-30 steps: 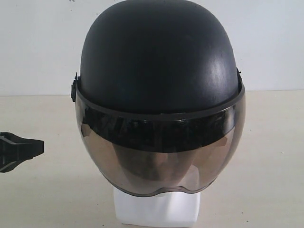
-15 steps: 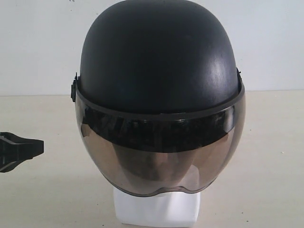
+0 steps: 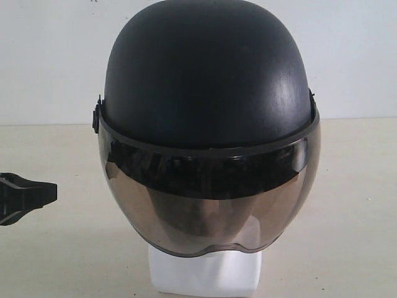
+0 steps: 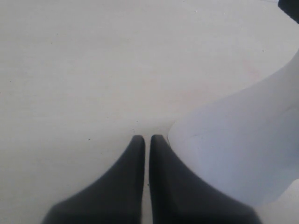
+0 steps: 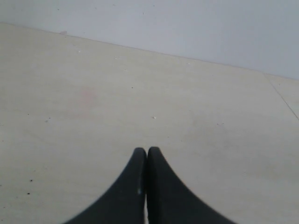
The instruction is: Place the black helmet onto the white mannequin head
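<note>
Nothing has moved: the black helmet (image 3: 208, 81) sits on the white mannequin head (image 3: 205, 276). My left claw (image 3: 46, 194), about eight o'clock from the helmet, and my right claw (image 5: 147, 151) are both closed, empty.

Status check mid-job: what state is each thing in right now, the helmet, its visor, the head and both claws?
white mannequin head: upright on the table, only its base showing.
black helmet: seated upright on the head, held by neither claw.
visor: down, covering the face.
left claw: shut, empty, off to the side of the base.
right claw: shut, empty, above the table.
</note>
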You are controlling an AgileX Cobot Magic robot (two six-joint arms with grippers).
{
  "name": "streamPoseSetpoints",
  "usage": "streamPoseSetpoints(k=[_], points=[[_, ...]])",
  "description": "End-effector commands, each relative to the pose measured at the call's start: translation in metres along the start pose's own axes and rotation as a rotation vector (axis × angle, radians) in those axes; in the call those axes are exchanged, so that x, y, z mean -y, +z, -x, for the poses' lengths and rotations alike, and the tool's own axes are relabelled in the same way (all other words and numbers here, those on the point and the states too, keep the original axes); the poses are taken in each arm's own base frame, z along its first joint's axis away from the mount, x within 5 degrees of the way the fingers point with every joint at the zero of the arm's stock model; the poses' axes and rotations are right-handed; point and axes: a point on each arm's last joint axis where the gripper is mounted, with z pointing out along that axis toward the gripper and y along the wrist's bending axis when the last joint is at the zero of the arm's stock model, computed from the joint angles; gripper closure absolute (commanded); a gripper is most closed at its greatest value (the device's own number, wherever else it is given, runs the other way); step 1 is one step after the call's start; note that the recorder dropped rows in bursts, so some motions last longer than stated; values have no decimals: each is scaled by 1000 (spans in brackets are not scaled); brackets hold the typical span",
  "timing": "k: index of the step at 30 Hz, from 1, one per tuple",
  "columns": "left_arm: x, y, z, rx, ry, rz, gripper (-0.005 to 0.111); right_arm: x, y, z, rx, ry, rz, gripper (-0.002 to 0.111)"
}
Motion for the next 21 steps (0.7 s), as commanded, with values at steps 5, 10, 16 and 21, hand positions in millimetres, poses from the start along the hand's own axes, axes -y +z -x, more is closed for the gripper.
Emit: streamPoseSetpoints(k=[5,10,16,21], points=[[0,-2,0,9,0,4,102,0,0,1,7,26,3,109],[0,-2,0,9,0,4,102,0,0,1,7,48,3,109],[0,-2,0,9,0,4,102,0,0,1,7,48,3,109],[0,-2,0,9,0,4,102,0,0,1,7,48,3,109]])
